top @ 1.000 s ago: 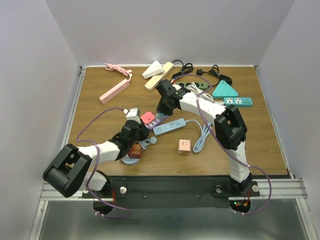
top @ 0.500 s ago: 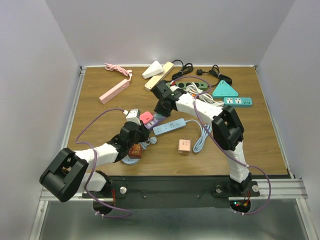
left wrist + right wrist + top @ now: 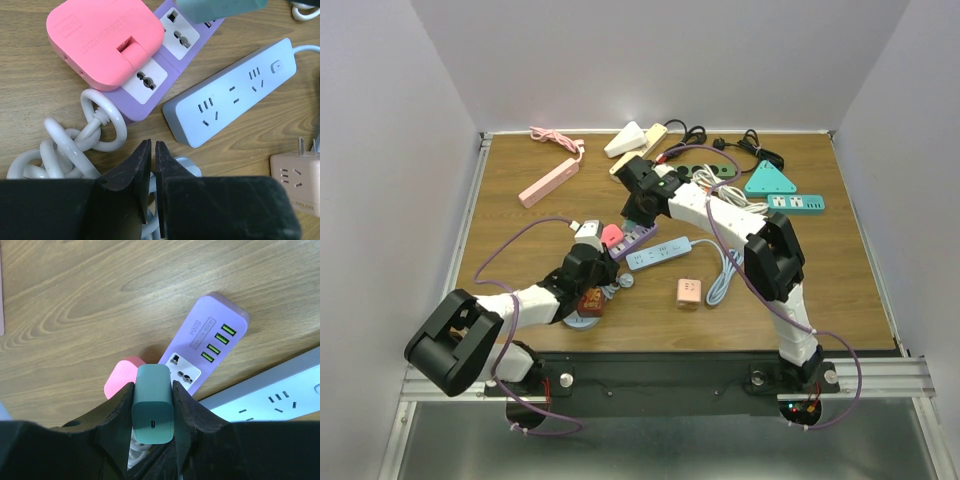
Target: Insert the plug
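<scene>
Gripping teal plug, right end effector over lettered purple strip

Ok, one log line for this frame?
phase: pre-insertion | right gripper: shut on teal charger, above purple power strip, not seated | left gripper: shut, nothing held, by white cable | pink adapter: on strip

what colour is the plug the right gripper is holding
Teal. The plug shows best in the right wrist view.
</scene>
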Controlling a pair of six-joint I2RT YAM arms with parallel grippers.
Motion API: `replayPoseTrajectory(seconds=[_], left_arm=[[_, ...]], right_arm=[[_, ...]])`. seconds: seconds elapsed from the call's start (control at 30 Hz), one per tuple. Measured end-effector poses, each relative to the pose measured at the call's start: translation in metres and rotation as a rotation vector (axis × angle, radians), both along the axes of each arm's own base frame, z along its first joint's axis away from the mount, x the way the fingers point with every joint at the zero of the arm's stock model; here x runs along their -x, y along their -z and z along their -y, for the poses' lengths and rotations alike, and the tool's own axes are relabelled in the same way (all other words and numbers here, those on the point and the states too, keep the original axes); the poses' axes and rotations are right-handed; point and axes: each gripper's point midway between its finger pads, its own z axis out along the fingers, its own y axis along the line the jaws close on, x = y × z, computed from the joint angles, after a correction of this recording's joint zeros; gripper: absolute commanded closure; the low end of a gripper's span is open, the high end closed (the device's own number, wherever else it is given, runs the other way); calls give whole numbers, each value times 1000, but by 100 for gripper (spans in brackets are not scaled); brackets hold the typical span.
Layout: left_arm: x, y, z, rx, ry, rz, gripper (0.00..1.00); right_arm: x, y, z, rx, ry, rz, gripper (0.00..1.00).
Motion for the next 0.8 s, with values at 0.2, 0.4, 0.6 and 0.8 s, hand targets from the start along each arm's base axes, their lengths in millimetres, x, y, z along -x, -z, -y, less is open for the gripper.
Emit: replayPoseTrajectory(seconds=[0.2,0.4,0.6,0.8], left_arm=[[-1,0,0,-4,4,4,81],[-1,1,1,-5,6,6,81],[-1,1,1,-3,9,7,82],[-1,1,2,-3,9,7,82]], right_arm=[[-2,8,-2,10,-1,-10,100],[4,27,1,36,4,-52,99],[4,27,0,29,17,-53,99],[5,26,-1,38,45,-35,100]])
